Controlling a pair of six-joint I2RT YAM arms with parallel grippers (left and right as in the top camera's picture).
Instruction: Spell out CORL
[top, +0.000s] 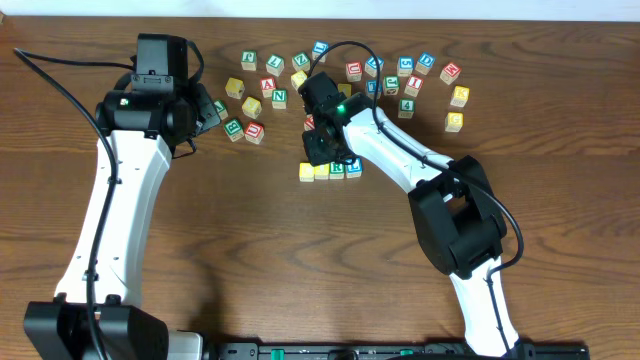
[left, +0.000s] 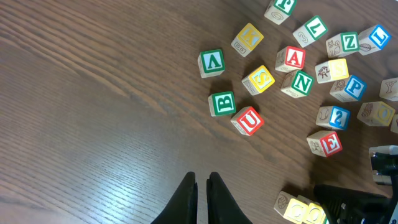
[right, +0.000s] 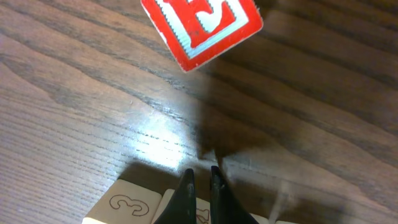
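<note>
I'm seeing a row of four blocks (top: 337, 170) lying mid-table, my right gripper (right: 201, 173) hovering over it, fingers pinched on nothing; left gripper (left: 202, 178) is idling clenched, empty. Letters aren't reading, so I'm guessing CORL's nearly done.

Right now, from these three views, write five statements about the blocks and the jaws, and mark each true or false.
1. The left jaws hold a block. False: they stand close together with nothing between them, over the bare table.
2. A red E block lies on the wood ahead of the right jaws. True.
3. The V block is red. False: it is green.
4. A short row of blocks sits by the right arm's wrist. True.
5. The red U block is stacked on another block. False: it lies on the table.
</note>
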